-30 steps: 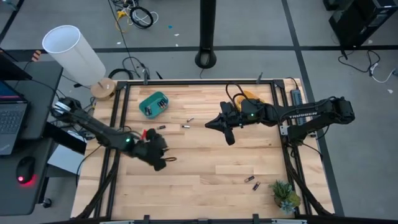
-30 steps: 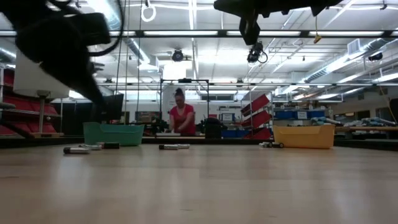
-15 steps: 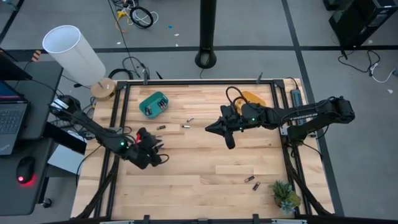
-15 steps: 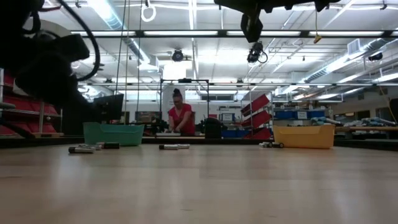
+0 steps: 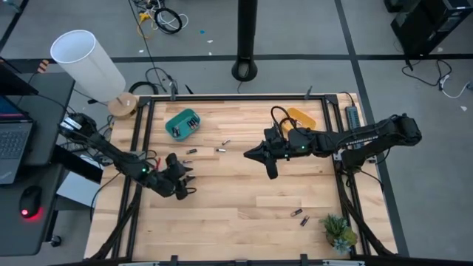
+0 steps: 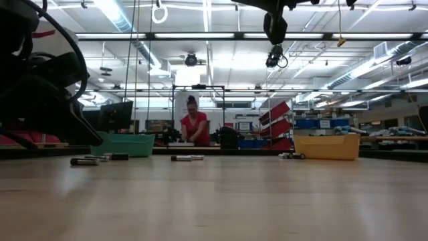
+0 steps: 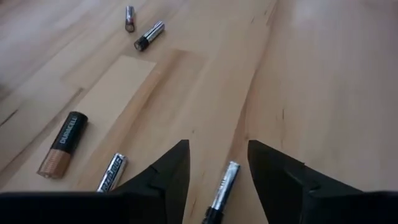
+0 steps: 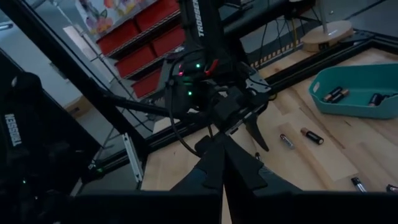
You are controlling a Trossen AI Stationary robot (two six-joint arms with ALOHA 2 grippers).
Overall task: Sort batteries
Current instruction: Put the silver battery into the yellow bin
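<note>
The left gripper sits low at the table's nine o'clock side, fingers spread, straddling a silvery battery on the wood: a pick is being lined up, and the next move looks like lowering and closing squarely on it. Two more batteries lie just beside, close enough to get nudged. At eleven o'clock the teal bin already holds some. Near centre, the right gripper hangs closed and empty; the orange bin is at one o'clock.
</note>
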